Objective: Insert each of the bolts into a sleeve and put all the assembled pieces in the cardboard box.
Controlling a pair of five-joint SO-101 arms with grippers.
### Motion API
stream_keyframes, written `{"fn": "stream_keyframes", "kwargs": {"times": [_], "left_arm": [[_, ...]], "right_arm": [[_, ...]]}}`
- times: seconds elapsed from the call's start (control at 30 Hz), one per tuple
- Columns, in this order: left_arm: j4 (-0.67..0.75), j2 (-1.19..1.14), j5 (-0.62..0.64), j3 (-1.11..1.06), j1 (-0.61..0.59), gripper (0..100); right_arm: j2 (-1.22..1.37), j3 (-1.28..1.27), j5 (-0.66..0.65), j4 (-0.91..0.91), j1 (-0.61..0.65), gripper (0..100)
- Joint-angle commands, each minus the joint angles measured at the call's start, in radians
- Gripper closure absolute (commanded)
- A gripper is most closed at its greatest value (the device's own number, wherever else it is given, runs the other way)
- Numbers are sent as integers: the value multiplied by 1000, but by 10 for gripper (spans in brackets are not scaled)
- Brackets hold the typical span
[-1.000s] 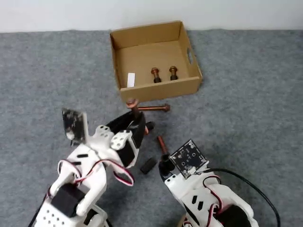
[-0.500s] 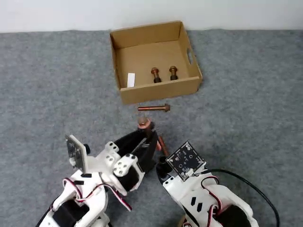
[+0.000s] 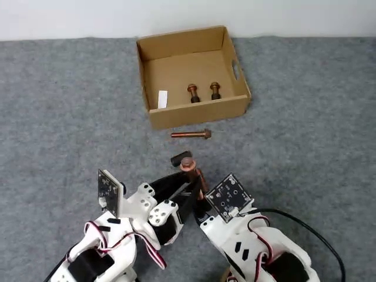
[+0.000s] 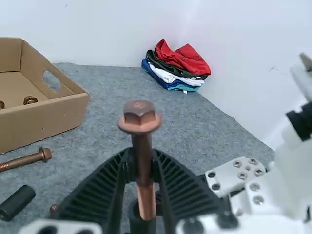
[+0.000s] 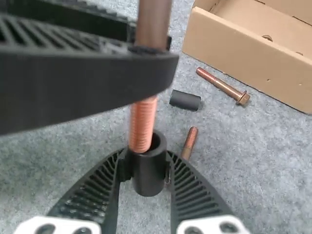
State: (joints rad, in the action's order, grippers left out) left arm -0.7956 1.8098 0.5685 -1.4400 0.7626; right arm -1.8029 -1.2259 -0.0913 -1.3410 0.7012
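R tool point(image 5: 146, 161) pinches an upright sleeve point(image 5: 146, 178). L tool point(image 4: 141, 168) pinches a bolt point(image 4: 140, 119) by the shank, head up. R wrist view shows the threaded tip at the sleeve's mouth; in high view the arms hide that joint. Just past, 2nd bolt point(image 5: 189, 141) lies on the grey surface point(image 3: 305, 117), w/ spare sleeve point(image 3: 180, 158) beyond it. 3rd bolt point(image 3: 191, 134) lies farther on, parallel to and near the front wall of the box point(image 3: 194, 111). Inside the box are 2 assembled pieces point(image 3: 193, 93) side by side and a white label point(image 3: 163, 99), print too small to read. L wrist view adds a clothes pile point(image 4: 175, 66) by the wall.
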Motion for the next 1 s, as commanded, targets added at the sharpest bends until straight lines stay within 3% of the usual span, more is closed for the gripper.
{"fn": "stream_keyframes", "kwargs": {"times": [0.0,0.4,0.83,0.97], "left_arm": [[-2,6,-8,-15,9,995],[124,6,-8,-101,-8,995],[-184,8,-64,-41,29,994],[-198,8,-64,-39,83,991]], "right_arm": [[-4,23,-9,39,8,991],[-4,21,-11,39,8,991],[-5,17,-6,39,2,991],[-5,17,-6,39,2,991]]}}
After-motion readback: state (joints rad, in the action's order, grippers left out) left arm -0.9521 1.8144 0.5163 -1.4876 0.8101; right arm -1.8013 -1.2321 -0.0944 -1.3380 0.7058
